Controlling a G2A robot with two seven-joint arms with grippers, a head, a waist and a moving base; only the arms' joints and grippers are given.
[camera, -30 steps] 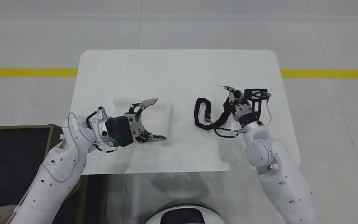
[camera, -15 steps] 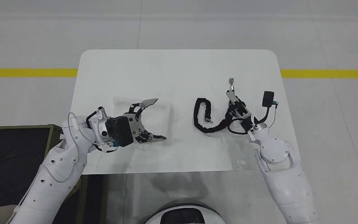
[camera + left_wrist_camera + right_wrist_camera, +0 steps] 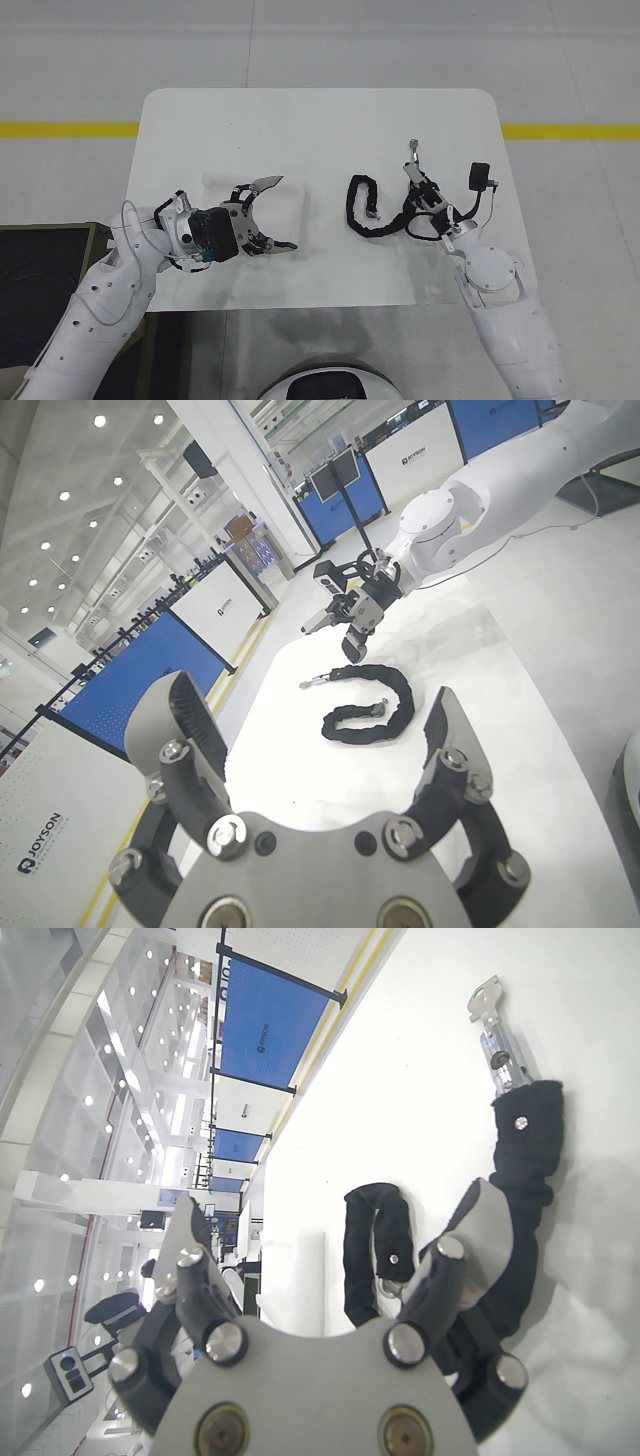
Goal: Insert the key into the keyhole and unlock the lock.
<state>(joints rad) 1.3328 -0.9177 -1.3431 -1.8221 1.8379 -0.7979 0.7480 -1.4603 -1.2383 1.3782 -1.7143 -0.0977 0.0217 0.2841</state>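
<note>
My right pincer [image 3: 330, 1208] is spread wide and holds nothing. One of its fingers [image 3: 482, 1223] lies over the black-sleeved chain lock [image 3: 525, 1163]; I cannot tell whether it touches the sleeve. The bare metal lock barrel [image 3: 502, 1058] sticks out of the sleeve well beyond my fingertips, and the key [image 3: 484, 998] shows at its far end, apparently already seated in the keyhole. The chain's other end [image 3: 392, 1273] curls back on the tabletop, to the left of my right pincer and well below it.

My left pincer [image 3: 310, 695] also gapes wide and empty, well apart from the lock, with the whole chain lying ahead of it on the tabletop [image 3: 300, 120].

I judge that the turn comes next, and that is where trouble waits. Nothing pins the barrel, so twisting the key could simply roll barrel and chain together across the tabletop. The key's head is small and lies low. A closing finger could scrape the tabletop, catch the sleeve instead, or nudge the key out. Closing where I am now would grab only air.
</note>
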